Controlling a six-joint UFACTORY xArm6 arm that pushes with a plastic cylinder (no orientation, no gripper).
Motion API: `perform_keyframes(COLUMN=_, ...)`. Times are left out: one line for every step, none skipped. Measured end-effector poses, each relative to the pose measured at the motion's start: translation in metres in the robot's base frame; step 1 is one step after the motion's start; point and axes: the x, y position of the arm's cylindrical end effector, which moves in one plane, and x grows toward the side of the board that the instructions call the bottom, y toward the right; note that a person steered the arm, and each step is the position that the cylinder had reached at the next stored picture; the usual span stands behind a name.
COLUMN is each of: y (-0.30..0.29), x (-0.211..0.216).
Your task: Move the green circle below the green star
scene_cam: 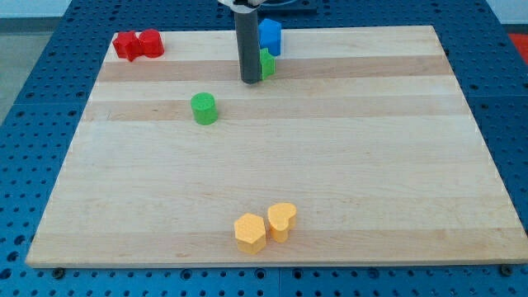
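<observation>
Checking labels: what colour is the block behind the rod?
Green block, partly hidden by the rod, in the camera view.

No words, numbers, labels or signs can be read anywhere — not on the wooden board [330,165], and not on any of the coloured blocks.
</observation>
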Motion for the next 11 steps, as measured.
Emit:
perform_keyframes(y=0.010, x=-0.007)
perform_keyframes(y=0.016, x=-0.012)
perform_keyframes(y=0.014, x=0.004)
perform_keyframes(y=-0.043, x=0.009)
perform_keyframes(y=-0.102, x=0.009)
perform_keyframes(y=-0.149, x=0.055)
perform_keyframes(y=-0.143, x=0.091)
perform_keyframes(y=-0.083, x=0.092)
perform_keyframes(y=-0.034, x=0.091)
perform_keyframes(y=-0.022, x=0.083)
perform_keyframes(y=-0.022, x=0.059)
